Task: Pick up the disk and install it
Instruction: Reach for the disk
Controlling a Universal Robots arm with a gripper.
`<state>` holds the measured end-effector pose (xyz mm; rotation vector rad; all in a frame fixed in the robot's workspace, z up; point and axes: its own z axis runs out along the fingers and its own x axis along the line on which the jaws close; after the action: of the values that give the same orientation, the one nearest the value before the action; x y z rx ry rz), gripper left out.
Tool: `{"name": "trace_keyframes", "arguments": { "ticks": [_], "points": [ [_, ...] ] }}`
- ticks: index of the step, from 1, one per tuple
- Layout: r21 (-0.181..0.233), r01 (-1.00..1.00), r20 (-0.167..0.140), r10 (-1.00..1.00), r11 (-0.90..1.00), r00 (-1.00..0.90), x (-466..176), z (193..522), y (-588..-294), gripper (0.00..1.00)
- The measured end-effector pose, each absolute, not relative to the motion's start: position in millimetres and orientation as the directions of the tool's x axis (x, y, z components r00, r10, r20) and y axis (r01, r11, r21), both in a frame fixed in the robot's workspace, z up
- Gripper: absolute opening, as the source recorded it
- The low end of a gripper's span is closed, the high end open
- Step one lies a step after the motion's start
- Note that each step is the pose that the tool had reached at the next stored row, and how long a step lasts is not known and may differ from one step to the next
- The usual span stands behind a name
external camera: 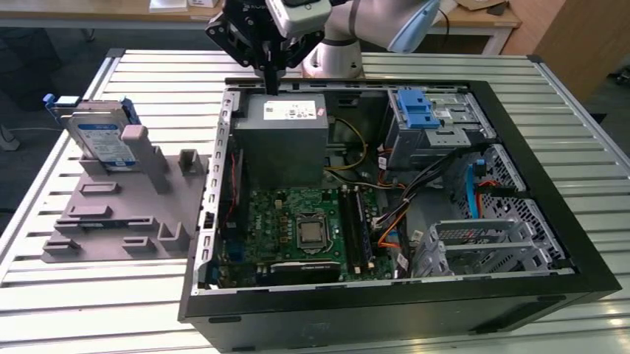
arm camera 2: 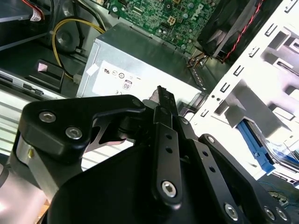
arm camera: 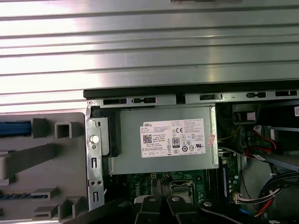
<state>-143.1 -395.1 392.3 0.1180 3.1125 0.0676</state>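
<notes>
Poised over the open case (external camera: 551, 184), the end effector (external camera: 268, 87) points straight down. Its fingers (arm camera 2: 161, 100) are pressed together with nothing between them. In the exterior view its tip is at the edge of the power supply (external camera: 285, 140) that lies next to the case wall; whether it touches cannot be told. The first wrist view looks down on the power supply's sticker (arm camera: 174, 138), with the motherboard (arm camera: 140, 184) just beside it.

The disk (external camera: 103, 140) stands upright in a grey fixture (external camera: 128, 214) on the slatted desk (external camera: 147, 66). It is outside the case, at the exterior view's left, well apart from the end effector. The drive cage (external camera: 438, 122) with its blue latch sits inside the case, towards the exterior view's right.
</notes>
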Motion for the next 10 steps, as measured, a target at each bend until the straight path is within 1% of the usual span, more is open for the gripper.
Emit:
{"name": "trace_keyframes", "arguments": {
  "ticks": [10],
  "points": [
    [0.044, 0.075, -0.024, 0.076, 0.996, -0.997, -146.6, 391.5, -394.7, 0.11]
  ]
}}
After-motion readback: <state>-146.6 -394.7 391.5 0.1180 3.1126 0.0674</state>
